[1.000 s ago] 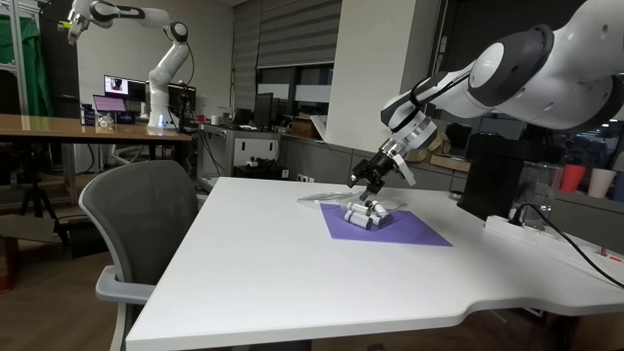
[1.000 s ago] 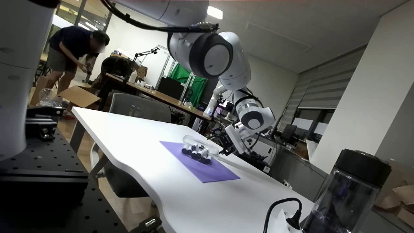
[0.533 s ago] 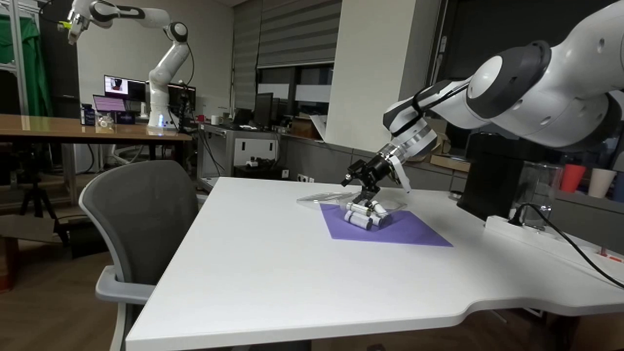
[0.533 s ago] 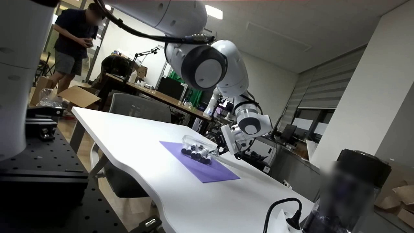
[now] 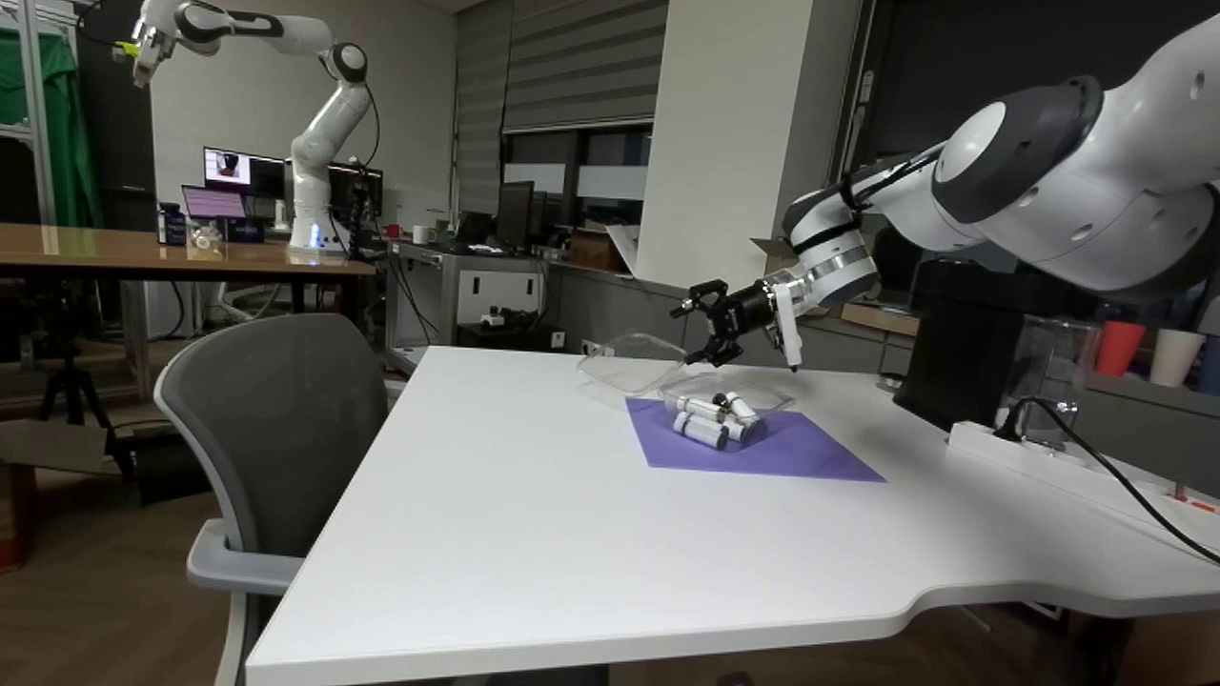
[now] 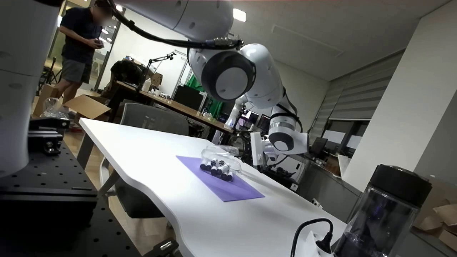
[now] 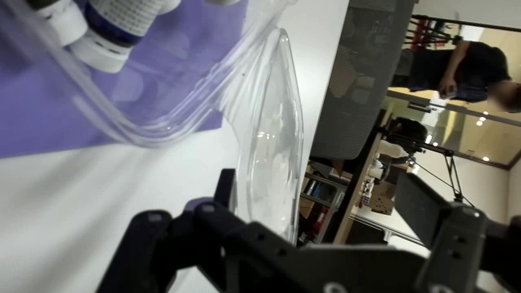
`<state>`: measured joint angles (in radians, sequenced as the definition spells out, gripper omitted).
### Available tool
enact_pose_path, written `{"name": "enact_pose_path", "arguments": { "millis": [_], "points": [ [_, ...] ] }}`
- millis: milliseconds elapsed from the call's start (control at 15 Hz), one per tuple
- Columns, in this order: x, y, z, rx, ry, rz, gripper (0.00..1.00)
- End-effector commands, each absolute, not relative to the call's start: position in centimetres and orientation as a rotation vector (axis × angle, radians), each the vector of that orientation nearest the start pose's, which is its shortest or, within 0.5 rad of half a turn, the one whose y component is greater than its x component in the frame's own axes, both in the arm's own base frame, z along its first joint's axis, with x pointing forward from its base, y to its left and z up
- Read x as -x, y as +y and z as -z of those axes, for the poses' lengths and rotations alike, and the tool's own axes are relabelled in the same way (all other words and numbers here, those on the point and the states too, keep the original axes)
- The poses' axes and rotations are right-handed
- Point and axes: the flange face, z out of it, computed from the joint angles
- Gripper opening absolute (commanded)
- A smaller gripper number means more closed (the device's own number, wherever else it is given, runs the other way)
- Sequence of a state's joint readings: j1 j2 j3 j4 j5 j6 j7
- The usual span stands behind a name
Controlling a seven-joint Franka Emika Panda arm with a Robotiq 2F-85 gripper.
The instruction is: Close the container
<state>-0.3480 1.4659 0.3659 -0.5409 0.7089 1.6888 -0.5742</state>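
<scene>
Tipping up from where it lay low half a second ago, the clear lid (image 7: pixel 272 154) is now leaning steeply at the side of the container (image 7: pixel 163 132), and the gripper (image 5: pixel 685 335) is hanging a little higher and more level than before. The container itself is staying put, resting open on the purple mat (image 5: pixel 801 457), with its rim showing past the mat's edge in the wrist view; small labelled bottles (image 5: pixel 701 430) are lying inside it. Fingers (image 7: pixel 225 188) are standing wide apart, and in the wrist view the lid is showing between them, just beside one tip; I cannot tell whether that tip is touching the plastic. In both exterior views the arm (image 5: pixel 1001 162) is reaching out over the white table (image 5: pixel 496 514). In an exterior view a grey chair (image 5: pixel 272 448) is standing beside the table, and a second white arm (image 5: pixel 319 162) is standing on a brown desk (image 5: pixel 95 243) in the background. In an exterior view a person (image 6: pixel 76 46) in a dark top and shorts is standing well apart from the table, holding something too small to make out.
</scene>
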Motion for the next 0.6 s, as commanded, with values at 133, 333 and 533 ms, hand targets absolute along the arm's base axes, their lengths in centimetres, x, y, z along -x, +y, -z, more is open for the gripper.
{"name": "enact_pose_path", "arguments": {
  "millis": [133,333,533],
  "points": [
    [-76.0,-11.5,-15.8,1.773,-0.063,0.091,1.00],
    [-75.0,-12.2,-16.9,1.624,-0.062,0.044,1.00],
    [-74.6,-12.6,-17.8,1.552,-0.058,0.022,1.00]
  ]
}}
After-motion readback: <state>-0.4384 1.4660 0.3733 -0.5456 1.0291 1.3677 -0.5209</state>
